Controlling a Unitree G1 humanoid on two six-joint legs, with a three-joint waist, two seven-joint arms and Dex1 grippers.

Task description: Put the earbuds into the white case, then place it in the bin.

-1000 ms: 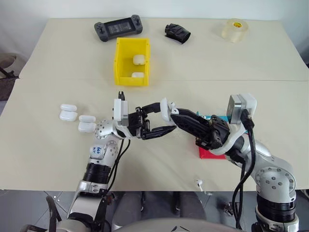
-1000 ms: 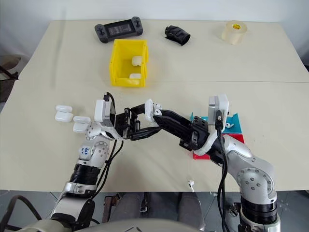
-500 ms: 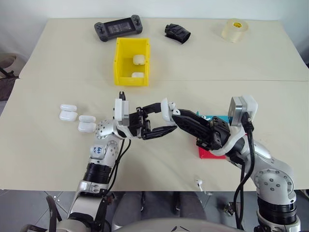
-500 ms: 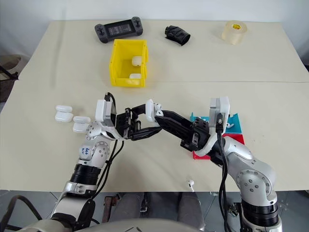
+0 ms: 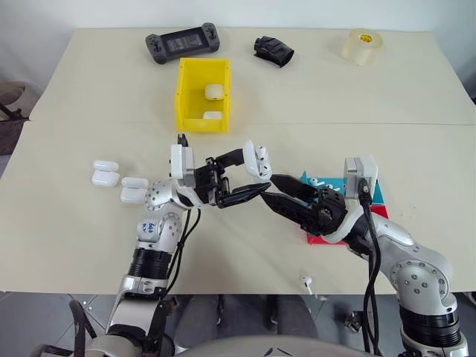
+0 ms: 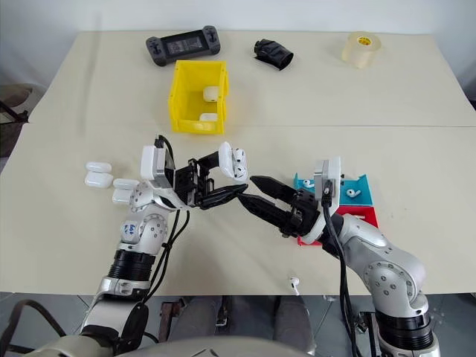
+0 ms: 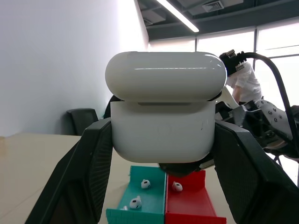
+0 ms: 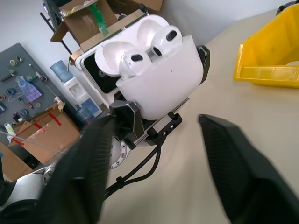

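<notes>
While the left gripper [image 5: 249, 175] fingers squeeze the open white case [image 5: 258, 161] with earbuds [image 8: 152, 46] inside, right gripper [image 5: 277, 190] fingers spread apart just right of it, above the tabletop [image 5: 89, 97].

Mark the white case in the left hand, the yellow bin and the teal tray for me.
white case [image 7: 163, 135]: left wrist view, front of its body.
yellow bin [image 5: 201, 119]: left eye view, near wall.
teal tray [image 6: 361, 184]: right eye view, far right corner.
</notes>
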